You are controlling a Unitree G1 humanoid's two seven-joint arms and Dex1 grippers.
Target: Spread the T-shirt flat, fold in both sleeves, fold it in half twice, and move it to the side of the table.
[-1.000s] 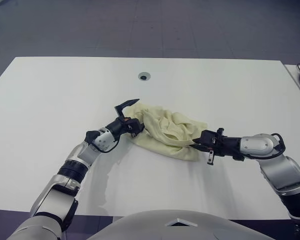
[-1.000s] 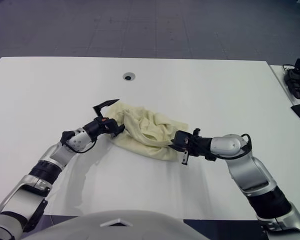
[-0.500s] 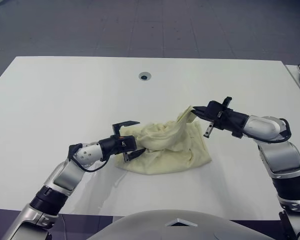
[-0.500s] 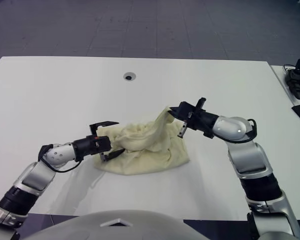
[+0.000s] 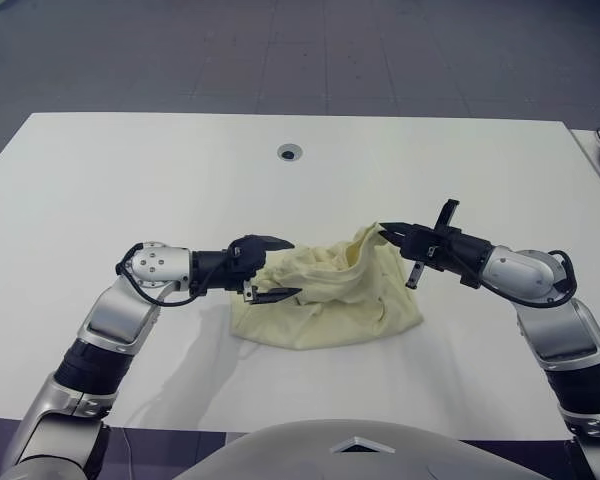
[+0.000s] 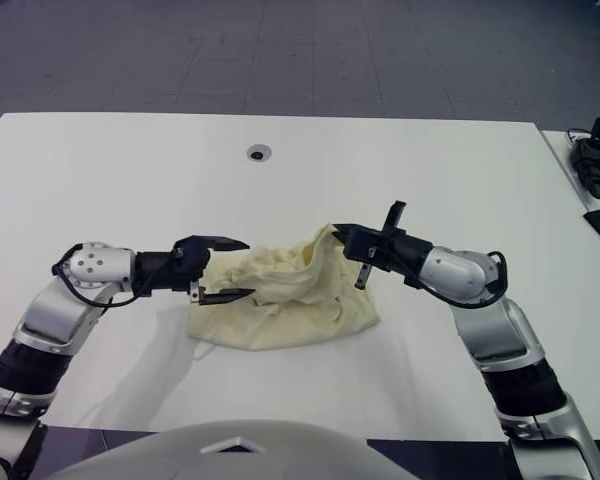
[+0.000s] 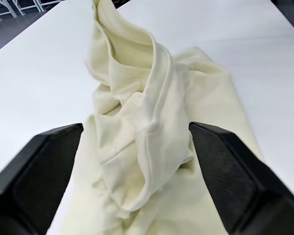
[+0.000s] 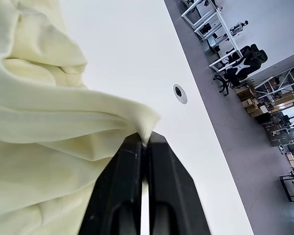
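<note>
The T-shirt (image 5: pixel 332 300) lies bunched up between the grippers. The right gripper (image 5: pixel 388 230) pinches its edge tight. The left gripper (image 5: pixel 277 268) stands wide apart, with cloth between its fingers.

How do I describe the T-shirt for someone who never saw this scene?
On the white table, look near its middle, between the left gripper and the right gripper. The T-shirt is the crumpled pale yellow heap there, the only cloth; the right gripper pinches one edge.

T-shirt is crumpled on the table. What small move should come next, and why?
Probably close the open left tool on the fold it straddles: the right tool pinches a raised edge of the T-shirt, so both could then pull it flat.
</note>
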